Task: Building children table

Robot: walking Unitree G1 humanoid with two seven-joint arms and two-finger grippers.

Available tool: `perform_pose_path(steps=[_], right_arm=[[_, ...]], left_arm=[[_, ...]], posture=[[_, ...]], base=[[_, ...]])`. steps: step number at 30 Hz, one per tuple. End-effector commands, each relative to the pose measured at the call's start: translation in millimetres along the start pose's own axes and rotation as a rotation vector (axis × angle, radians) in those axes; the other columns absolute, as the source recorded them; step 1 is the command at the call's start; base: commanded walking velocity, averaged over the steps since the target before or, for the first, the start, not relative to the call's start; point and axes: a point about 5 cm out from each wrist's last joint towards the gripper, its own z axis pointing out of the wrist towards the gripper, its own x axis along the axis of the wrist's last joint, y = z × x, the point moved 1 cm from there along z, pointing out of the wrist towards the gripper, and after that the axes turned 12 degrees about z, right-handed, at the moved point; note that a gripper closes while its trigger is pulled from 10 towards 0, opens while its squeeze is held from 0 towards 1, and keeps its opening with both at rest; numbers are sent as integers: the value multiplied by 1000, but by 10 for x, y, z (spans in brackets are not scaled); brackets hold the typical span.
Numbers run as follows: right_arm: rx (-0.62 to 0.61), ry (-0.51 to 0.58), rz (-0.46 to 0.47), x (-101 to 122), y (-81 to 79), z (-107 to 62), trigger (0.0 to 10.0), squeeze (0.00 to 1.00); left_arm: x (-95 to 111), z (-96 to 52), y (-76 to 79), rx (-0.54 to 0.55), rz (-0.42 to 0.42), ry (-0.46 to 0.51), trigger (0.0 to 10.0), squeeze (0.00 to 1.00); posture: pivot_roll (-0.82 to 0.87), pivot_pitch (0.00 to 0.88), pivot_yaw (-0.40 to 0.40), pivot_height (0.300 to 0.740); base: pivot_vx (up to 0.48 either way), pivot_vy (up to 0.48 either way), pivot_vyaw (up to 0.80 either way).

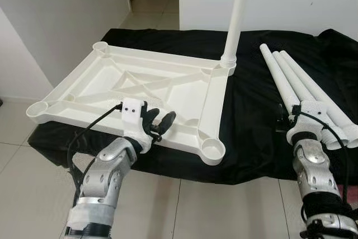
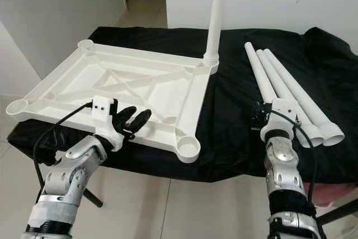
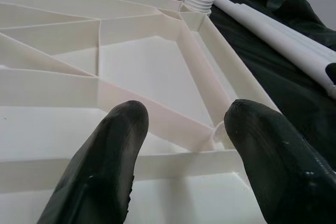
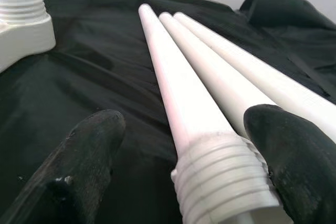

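Left fingers (image 1: 158,120) open over tabletop (image 1: 112,90) near edge; right fingers (image 4: 173,156) open, straddling nearest loose leg (image 4: 178,98).

Head eyes look down at the tabletop (image 1: 140,88); wrist cameras sit close, both catching loose legs (image 4: 199,77).

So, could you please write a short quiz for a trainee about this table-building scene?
1. True or false: one leg already stands upright in a corner socket of the upturned tabletop.
2. How many loose legs lie on the black cloth?
3. Which claw is open around the threaded end of a loose leg?
A. left claw
B. right claw

Key: 1 true; 2 three; 3 B.
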Motion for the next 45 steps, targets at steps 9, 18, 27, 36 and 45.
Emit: perform_pose_path(steps=[9,18,27,36,45], right_arm=[[11,-163,66,-289,25,4,10000,0],[49,-198,91,-332,-8,47,10000,0],[110,-223,119,-390,-131,80,2863,0],[148,-206,112,-398,-231,93,0,0],[192,-112,147,-400,-387,29,10000,0]], left_arm=[[-38,-92,24,29,-2,-45,10000,0],[-28,-124,16,58,9,-74,10000,0],[-49,-127,3,54,28,-93,10000,0],[-84,-136,-16,48,67,-119,10000,0],[-40,-51,-91,79,124,-99,10000,0]], posture=[[40,181,44,740],[53,189,53,740],[62,200,56,740],[70,198,42,740],[68,175,27,740]], base=[[0,0,0],[0,0,0],[0,0,0],[0,0,0],[0,0,0]])
